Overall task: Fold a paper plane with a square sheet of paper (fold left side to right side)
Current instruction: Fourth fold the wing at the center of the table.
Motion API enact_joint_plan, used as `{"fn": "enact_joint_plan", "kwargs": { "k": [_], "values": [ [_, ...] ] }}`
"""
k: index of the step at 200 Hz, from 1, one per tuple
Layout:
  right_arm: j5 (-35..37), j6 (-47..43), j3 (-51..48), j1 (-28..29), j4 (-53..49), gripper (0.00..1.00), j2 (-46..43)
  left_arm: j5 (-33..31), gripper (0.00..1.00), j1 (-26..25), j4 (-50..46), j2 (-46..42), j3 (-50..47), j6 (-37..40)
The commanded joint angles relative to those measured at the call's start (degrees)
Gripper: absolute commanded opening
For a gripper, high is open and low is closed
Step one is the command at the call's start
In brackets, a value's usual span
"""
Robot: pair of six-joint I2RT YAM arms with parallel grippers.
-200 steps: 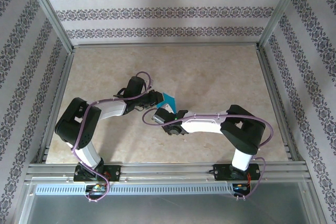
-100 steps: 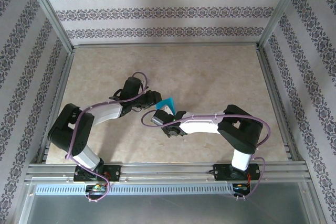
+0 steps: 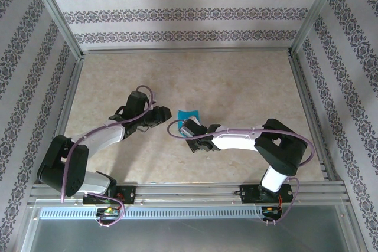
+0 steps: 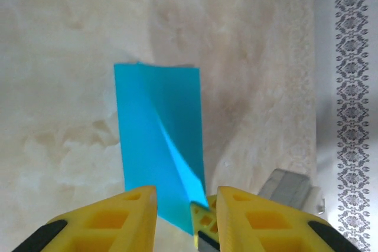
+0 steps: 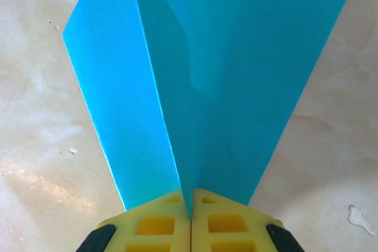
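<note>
Reaches the left arm (image 3: 94,140) in from the near-left corner, elbow low and outboard, forearm angled up toward table centre. Holds the left gripper (image 4: 186,193) with its yellow fingers (image 4: 127,216) spread apart. Stretches the right arm (image 3: 236,140) leftward, elbow bent above its base, forearm nearly level. Pinches the paper (image 5: 236,57) at its near tip with the right gripper (image 5: 190,196), pads pressed flush together. Points both grippers toward each other, tips close, mid-table.
</note>
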Motion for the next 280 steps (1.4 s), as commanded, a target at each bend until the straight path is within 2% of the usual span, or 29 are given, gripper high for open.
{"fn": "enact_joint_plan", "kwargs": {
  "k": [1, 25, 50, 150, 280],
  "values": [
    [-2.2, -1.4, -1.4, -0.2, -0.1, 0.08, -0.5, 2.2, 0.33, -0.8, 3.8, 2.3, -1.5, -1.9],
    [-4.1, -1.6, -1.8, -0.7, 1.0, 0.09, -1.1, 3.2, 0.34, -2.2, 8.7, 5.8, -1.2, -4.3],
    [-9.0, -1.8, -2.5, -2.4, 2.0, 0.09, -1.2, 4.1, 0.35, -3.7, 12.5, 9.5, -0.1, -6.0],
    [-24.9, -1.3, -8.1, -10.7, 9.0, 0.09, -2.0, 3.5, 0.32, -7.9, 16.7, 15.9, 1.6, -8.1],
    [-25.9, -2.1, -8.0, -11.7, 9.2, 0.1, -1.3, 2.7, 0.34, -8.9, 18.4, 23.9, 5.9, -7.9]
  ]
}}
